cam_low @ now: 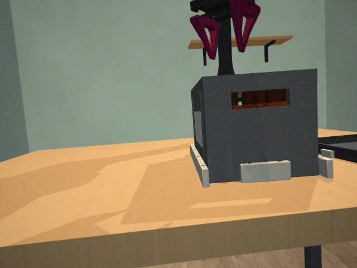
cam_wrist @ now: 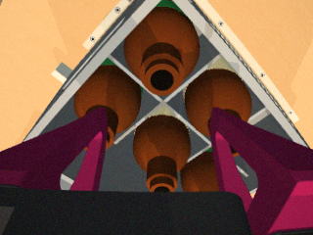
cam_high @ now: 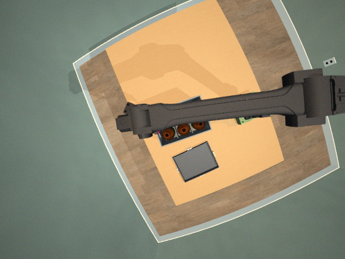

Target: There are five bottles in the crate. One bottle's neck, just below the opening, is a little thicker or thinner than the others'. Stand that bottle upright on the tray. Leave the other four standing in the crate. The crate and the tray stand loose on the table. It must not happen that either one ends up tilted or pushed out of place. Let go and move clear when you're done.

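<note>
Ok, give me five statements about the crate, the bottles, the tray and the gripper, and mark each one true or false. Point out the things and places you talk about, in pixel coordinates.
1. The crate (cam_high: 186, 137) (cam_low: 259, 135) (cam_wrist: 43, 117) has dividers between its bottles. True.
2. The gripper (cam_low: 227, 55) (cam_wrist: 158, 117) is clamped on a bottle neck. False: it is open above the crate, holding nothing.
3. One bottle already stands on the tray (cam_high: 195, 161) (cam_low: 340, 152). False: no bottle stands on it.
4. All five bottles show at least partly in the wrist view. True.
5. The bottles (cam_high: 168, 134) (cam_wrist: 161, 36) are clear blue. False: they are brown.
</note>
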`<control>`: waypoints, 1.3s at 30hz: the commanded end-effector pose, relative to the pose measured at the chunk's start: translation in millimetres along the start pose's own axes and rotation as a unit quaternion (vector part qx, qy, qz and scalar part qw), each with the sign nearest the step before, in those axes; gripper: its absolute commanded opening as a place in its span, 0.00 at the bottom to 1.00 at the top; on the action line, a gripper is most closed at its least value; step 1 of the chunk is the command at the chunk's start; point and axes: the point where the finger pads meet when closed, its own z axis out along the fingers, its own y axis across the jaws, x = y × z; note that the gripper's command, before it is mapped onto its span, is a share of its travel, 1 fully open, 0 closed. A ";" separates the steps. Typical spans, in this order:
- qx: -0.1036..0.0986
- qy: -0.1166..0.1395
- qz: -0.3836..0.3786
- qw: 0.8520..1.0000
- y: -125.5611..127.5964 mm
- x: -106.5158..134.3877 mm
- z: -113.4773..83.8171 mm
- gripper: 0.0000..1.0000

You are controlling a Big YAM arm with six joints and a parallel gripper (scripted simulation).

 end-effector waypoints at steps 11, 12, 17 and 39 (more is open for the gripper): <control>0.003 0.007 -0.002 1.000 -1.0 0.2 26.5 0.61; 0.003 0.007 -0.002 1.000 -0.9 0.2 27.7 0.61; 0.003 0.006 -0.003 1.000 -0.5 0.3 31.3 0.61; 0.002 0.006 -0.003 1.000 -0.6 1.1 35.4 0.61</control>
